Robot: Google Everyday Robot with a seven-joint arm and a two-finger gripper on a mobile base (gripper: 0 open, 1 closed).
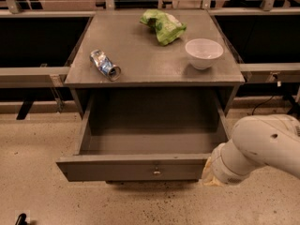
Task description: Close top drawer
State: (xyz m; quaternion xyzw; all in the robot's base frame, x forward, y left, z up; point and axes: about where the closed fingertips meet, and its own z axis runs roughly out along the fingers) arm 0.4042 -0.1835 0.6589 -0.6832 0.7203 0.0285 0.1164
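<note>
The top drawer is a wide grey drawer with a small brass centre knob. It stands pulled far out of the grey cabinet, and its inside is empty. My white arm comes in from the lower right. My gripper is at the arm's end, right against the right end of the drawer's front panel, and is mostly hidden by the arm.
On the cabinet top lie a crushed can, a green chip bag and a white bowl. Dark shelving with grey rails runs on both sides. The floor is speckled beige.
</note>
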